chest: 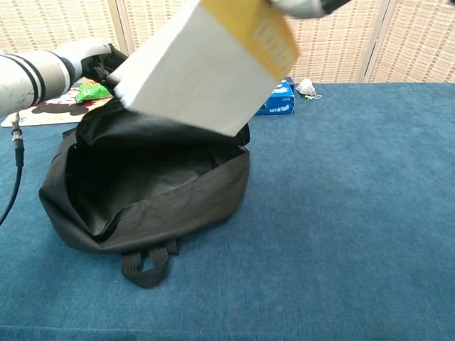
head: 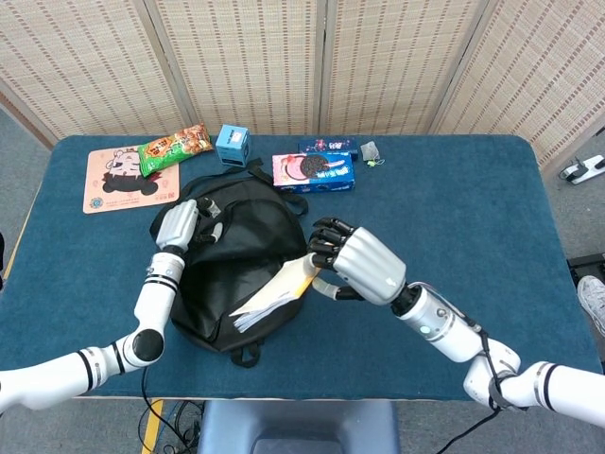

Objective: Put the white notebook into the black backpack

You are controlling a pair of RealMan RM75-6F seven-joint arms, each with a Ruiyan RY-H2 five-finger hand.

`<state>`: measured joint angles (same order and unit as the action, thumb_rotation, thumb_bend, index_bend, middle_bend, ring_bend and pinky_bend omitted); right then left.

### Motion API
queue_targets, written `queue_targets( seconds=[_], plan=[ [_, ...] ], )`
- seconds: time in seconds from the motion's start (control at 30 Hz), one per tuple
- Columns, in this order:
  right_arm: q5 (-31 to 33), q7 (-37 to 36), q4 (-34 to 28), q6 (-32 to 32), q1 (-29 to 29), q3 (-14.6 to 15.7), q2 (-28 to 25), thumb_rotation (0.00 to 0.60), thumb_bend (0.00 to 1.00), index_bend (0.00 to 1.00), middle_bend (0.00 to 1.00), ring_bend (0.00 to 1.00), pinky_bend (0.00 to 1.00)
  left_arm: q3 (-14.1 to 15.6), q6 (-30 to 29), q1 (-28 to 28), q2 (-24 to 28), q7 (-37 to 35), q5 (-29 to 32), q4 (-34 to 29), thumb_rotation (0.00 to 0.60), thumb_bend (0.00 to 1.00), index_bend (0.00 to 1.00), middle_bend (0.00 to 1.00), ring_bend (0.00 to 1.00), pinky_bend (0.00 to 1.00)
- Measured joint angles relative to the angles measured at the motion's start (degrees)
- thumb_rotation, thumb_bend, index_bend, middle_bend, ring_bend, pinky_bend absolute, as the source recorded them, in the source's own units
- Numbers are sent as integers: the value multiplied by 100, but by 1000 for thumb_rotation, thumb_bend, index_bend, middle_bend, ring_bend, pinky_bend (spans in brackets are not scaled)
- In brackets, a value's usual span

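Note:
The black backpack (head: 248, 246) (chest: 156, 199) lies on the blue table with its mouth gaping toward me. My left hand (head: 181, 223) (chest: 96, 58) grips the bag's upper flap at the far left and holds it lifted. My right hand (head: 357, 265) holds the white notebook (head: 274, 294) (chest: 202, 67) by its yellow-edged end, tilted down over the open mouth. In the chest view the notebook hangs above the opening and most of the right hand is out of view past the top edge.
Behind the bag lie a cookie box (head: 313, 171), a small blue box (head: 233, 144), a snack bag (head: 174, 146) and a cartoon mat (head: 129, 180). A small pouch (head: 370, 150) sits further right. The table's right half is bare blue cloth (chest: 355, 185).

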<state>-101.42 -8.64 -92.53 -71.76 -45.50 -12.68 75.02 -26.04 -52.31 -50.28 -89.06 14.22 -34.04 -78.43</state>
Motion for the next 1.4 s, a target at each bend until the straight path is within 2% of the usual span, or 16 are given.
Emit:
queue_targets(
  seconds=[0.4,0.83,0.97,1.1,1.3,1.4],
  plan=[
    [-153,-281,1276,395,-926,-66,1245,600,590,694,548,361,254,-126,11,-441,61,546,1067,199,600,630,781,387,358,328],
    [-215,-997,2898,217,-1550,38,2420,600,578,701,556,365,253,-54,106,-638,230,824,1755,233,600,630,779,386,359,328],
    [-255,-1111,3336,141,-1625,192,2737,600,578,705,561,369,254,-15,120,-674,242,864,1882,304,600,629,779,386,360,328],
    [-284,-1238,3815,78,-1601,488,3041,600,576,712,569,369,254,21,168,-656,284,834,1946,312,600,629,779,386,360,328],
    [-335,-1305,4349,40,-1463,914,3289,600,572,713,571,369,253,68,256,-614,368,779,2014,302,600,629,779,387,361,328],
    [-328,-1270,4554,95,-1437,1007,3354,600,572,713,572,369,253,97,317,-591,431,753,2048,263,600,629,779,386,361,328]
  ],
)
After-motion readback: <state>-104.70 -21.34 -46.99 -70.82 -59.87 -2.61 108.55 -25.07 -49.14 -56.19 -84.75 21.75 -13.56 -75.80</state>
